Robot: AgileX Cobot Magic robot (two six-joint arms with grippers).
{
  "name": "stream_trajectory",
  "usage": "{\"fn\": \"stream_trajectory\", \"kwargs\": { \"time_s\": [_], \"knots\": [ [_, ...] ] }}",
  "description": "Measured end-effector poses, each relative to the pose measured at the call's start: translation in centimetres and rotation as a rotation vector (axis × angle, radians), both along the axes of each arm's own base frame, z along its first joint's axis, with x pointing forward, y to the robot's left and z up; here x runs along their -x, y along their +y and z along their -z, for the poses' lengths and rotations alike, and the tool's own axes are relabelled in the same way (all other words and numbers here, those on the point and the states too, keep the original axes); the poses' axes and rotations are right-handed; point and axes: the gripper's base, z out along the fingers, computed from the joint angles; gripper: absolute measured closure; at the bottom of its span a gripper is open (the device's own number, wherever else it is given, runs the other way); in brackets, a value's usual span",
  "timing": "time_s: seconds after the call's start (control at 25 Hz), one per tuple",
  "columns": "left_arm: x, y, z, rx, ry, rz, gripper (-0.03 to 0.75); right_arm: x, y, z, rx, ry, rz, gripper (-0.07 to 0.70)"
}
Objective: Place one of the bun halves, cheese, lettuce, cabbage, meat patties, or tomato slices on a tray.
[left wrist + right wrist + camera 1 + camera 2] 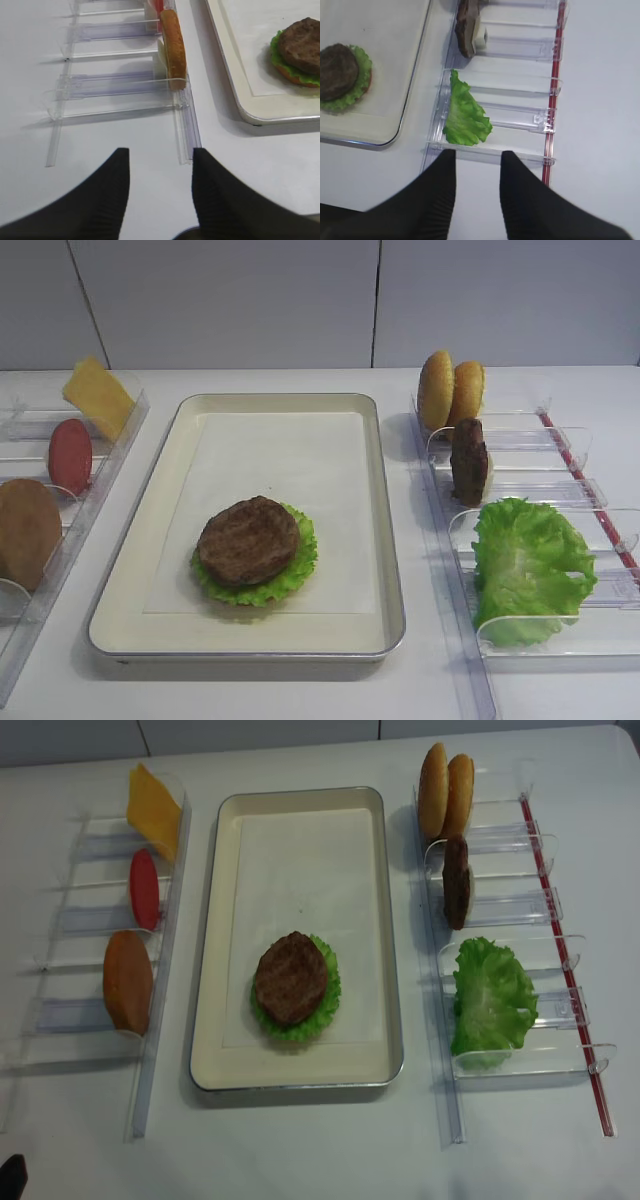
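The cream tray [383,540] lies in the middle, and on its paper liner a meat patty [248,540] rests on lettuce [303,565]. The left rack stands cheese [98,397], a tomato slice [70,455] and a bun half [27,530] on edge. The right rack carries two bun halves [436,390], a patty [468,460] and lettuce [528,565]. My right gripper [478,155] hovers open and empty just short of that rack's lettuce [464,112]. Over bare table my left gripper [161,152] is open and empty, short of the left rack's bun half [173,47].
Two narrow clear plastic racks [560,490] [95,480] flank the tray, each with upright dividers. A red strip [552,115] runs along the right rack's outer edge. White table surrounds everything, and a grey wall stands behind.
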Motion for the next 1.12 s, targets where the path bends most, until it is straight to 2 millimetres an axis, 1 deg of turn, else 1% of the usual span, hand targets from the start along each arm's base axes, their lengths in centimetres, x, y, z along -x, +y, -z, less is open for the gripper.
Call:
{"fn": "stream_trajectory", "kwargs": {
  "time_s": [0.08,0.12,0.2,0.28,0.36,0.48,0.6,0.76,0.96,1.12],
  "knots": [
    [0.0,0.0,0.0,0.000,0.000,0.000,0.421,2.3,-0.8,0.1,-0.007,-0.073,0.005,0.371],
    [0.0,0.0,0.0,0.000,0.000,0.000,0.421,3.2,-1.2,0.5,0.000,-0.099,0.007,0.371],
    [0.0,0.0,0.0,0.000,0.000,0.000,0.421,5.4,-2.1,1.5,0.016,-0.159,0.013,0.371],
    [0.0,0.0,0.0,0.000,0.000,0.000,0.421,7.0,-2.6,2.9,0.044,-0.205,0.024,0.371],
    [0.0,0.0,0.0,0.000,0.000,0.000,0.421,8.5,-2.9,4.4,0.064,-0.250,0.044,0.371],
    [0.0,0.0,0.0,0.000,0.000,0.000,0.421,9.7,-2.8,6.8,0.084,-0.279,0.061,0.371],
    [0.0,0.0,0.0,0.000,0.000,0.000,0.421,10.1,-2.2,8.9,0.088,-0.292,0.064,0.371],
    [0.0,0.0,0.0,0.000,0.000,0.000,0.421,9.6,-1.8,10.5,0.098,-0.298,0.098,0.372],
    [0.0,0.0,0.0,-0.002,0.000,-0.001,0.421,8.7,-1.8,11.0,0.092,-0.341,0.119,0.377],
    [0.0,0.0,0.0,-0.003,0.000,-0.002,0.421,8.6,-1.9,11.0,0.099,-0.346,0.131,0.379]
  ]
}}
